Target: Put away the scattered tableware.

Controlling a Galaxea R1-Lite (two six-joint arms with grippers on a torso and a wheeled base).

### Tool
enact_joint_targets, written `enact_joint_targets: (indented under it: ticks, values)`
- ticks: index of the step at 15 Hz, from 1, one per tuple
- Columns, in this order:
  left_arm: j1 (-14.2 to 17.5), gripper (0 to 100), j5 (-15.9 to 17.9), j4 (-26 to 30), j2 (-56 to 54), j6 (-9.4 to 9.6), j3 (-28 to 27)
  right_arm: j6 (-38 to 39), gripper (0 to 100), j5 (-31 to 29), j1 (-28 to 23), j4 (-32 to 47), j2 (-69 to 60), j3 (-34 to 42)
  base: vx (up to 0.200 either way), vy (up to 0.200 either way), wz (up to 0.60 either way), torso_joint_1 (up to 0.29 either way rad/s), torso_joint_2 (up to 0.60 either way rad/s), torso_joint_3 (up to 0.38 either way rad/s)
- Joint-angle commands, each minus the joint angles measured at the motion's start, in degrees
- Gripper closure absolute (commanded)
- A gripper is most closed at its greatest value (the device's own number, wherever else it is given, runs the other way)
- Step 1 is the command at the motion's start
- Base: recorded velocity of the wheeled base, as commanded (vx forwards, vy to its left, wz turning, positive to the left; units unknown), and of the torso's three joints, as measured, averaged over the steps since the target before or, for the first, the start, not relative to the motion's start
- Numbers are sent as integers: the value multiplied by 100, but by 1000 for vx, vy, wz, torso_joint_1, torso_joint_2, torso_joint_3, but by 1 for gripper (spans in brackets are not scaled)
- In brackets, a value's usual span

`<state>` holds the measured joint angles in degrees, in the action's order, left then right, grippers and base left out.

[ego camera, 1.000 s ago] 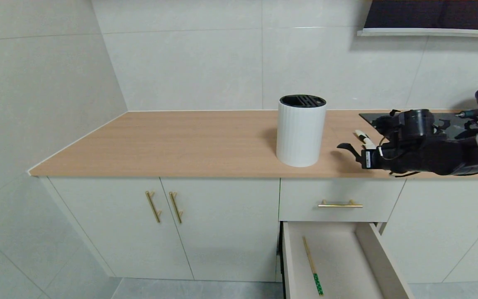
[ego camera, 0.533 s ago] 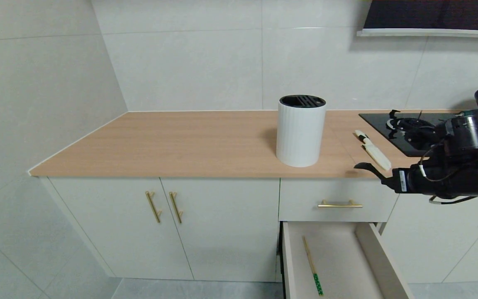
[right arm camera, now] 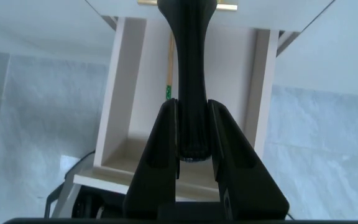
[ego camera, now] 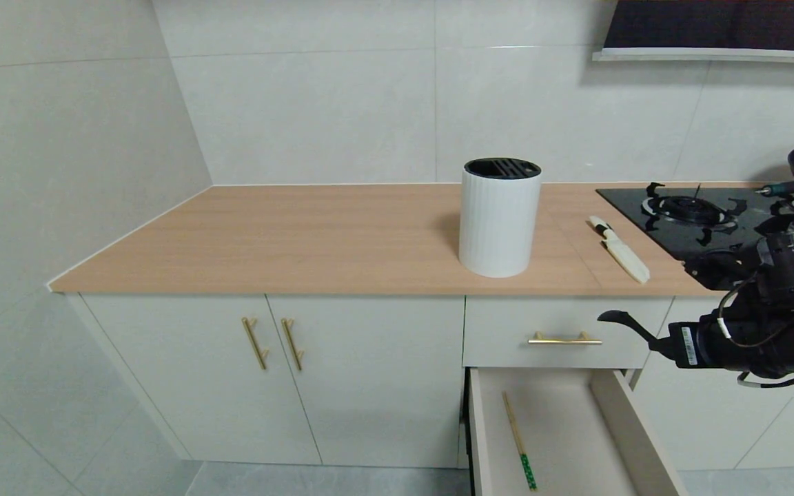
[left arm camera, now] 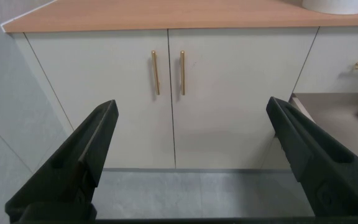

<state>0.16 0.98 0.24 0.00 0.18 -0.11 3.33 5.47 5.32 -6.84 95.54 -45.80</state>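
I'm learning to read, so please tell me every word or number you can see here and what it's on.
White sticker behind the right gripper: dark print, too small to read.
Wooden chopstick with a green end, in the open drawer: speckled pattern, no letters.
White ribbed cylindrical holder, pale knife, black utensil in that gripper: no text visible.

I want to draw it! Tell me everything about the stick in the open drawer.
The chopstick is one thin, straight stick, pale and wooden-looking, with a green patterned end. It lies flat on the floor of the open drawer, nearer its left wall, slightly slanted, green end toward the pulled-out end. Only the drawer floor touches it.
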Motion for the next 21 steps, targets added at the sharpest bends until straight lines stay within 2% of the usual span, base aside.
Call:
enact_joint_targets:
  ticks: [1,10,21]
  values:
    - [2,0,-1,2,0,-1,2,-8,100,-2,-4,-98,202,45,0,0,0,0,0,0]
    - [2,0,-1,2,0,-1,2,-8,100,-29,-22,-257,413,71,0,0,0,-11,25,13]
    - [2,0,-1,2,0,-1,2,-43,100,-29,-13,-274,536,115,0,0,0,-184,467,278]
